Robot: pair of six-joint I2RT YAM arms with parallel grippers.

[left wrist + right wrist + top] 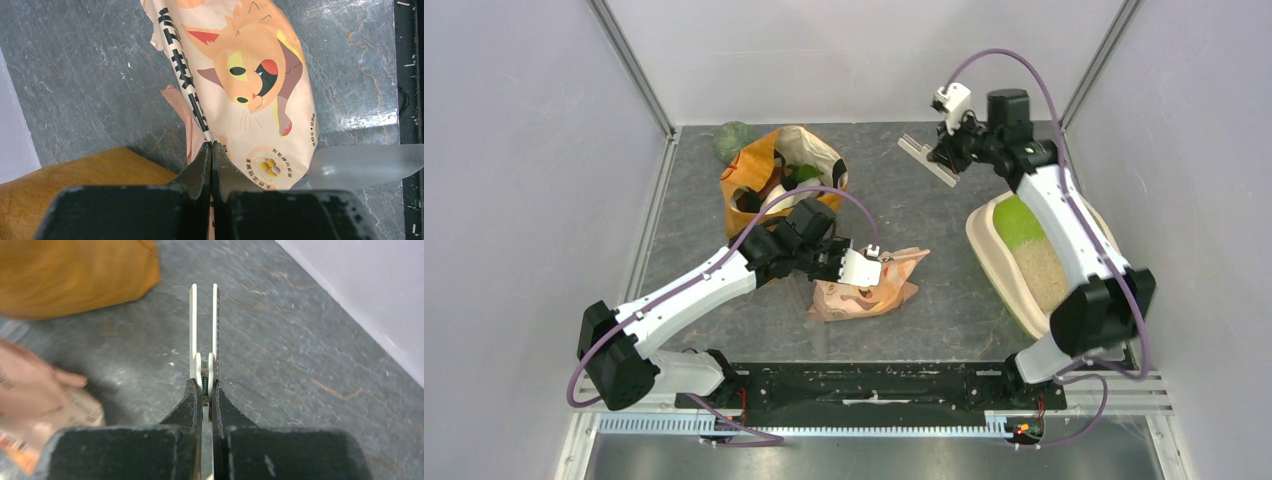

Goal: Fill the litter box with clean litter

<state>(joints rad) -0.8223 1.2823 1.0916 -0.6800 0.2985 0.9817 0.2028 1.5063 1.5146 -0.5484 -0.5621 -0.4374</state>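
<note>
The litter box (980, 240) sits at the right, with a flat lime-green area (1019, 222) toward the back and pale beige clean litter (1044, 272) inside. My right arm crosses over it. A pink litter bag with a cat picture (869, 292) lies on the table centre. My left gripper (876, 262) is shut on the bag's upper edge, as the left wrist view shows, with the gripper (212, 146) on the bag (250, 75). My right gripper (946, 150) is shut on a white spring clip (926, 160) above the back of the table. The right wrist view shows this gripper (206, 386) and clip (204, 325).
An orange paper shopping bag (779, 175) stands open at the back left, with a green object (732, 138) behind it. It also shows in the left wrist view (75, 175) and right wrist view (75, 270). White walls close in the left, back and right.
</note>
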